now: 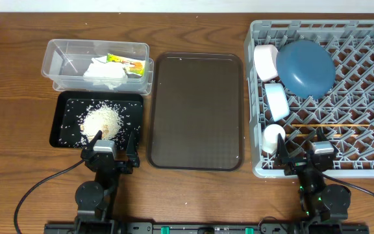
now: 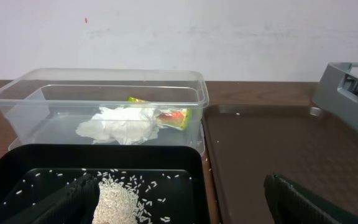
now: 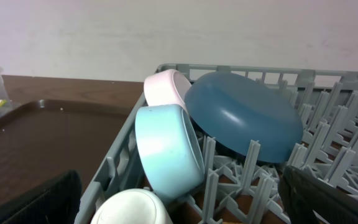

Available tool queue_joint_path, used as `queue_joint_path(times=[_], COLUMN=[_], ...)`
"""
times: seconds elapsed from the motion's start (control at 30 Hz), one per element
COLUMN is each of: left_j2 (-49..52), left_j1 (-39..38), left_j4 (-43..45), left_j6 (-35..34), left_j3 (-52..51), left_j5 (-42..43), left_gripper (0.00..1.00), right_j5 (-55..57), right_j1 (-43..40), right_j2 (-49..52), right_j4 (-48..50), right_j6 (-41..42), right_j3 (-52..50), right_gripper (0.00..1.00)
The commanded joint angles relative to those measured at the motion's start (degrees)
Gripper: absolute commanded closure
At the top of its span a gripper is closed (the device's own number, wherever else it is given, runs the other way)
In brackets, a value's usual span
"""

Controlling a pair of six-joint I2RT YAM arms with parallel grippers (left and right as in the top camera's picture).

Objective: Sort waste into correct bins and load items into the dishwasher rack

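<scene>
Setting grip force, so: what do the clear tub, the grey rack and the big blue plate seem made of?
Clear tub: thin glossy plastic; the tissue shows through its walls. Grey rack: matte moulded plastic, one-piece lattice and pegs. Blue plate: smooth with a soft highlight, probably ceramic or melamine.

Bright, even indoor light w/ soft, faint shadows. Slight sheen on blue plate (image 3: 241, 115) & clear tub (image 2: 104, 93). Wrist-view foregrounds blurry.

Your eleven o'clock: clear rectangular plastic tub (image 2: 55, 106) holding crumpled white tissue paper (image 2: 123, 124) (small yellow-green snack wrapper (image 2: 174, 117) touching it); loose white rice (image 2: 118, 200) at ten.
</scene>
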Motion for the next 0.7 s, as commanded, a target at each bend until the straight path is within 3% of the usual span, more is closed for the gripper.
queue_joint_path(times=[0.0, 0.67], left_j2=[-0.35, -0.35], left_j1=[0.35, 0.35], left_j4=[-2.34, -2.34], left_j6=[1.03, 1.01], left_j3=[-0.7, -0.7], left_j5=[0.61, 0.61], left_gripper=[0.12, 0.12], right_j5=[-0.02, -0.02], right_j1=[0.55, 0.55], right_j2=[-0.39, -0.39], right_j4=[-0.07, -0.07], right_j6=[-0.85, -0.85], right_j3=[-0.15, -0.15], right_gripper=[0.01, 0.01])
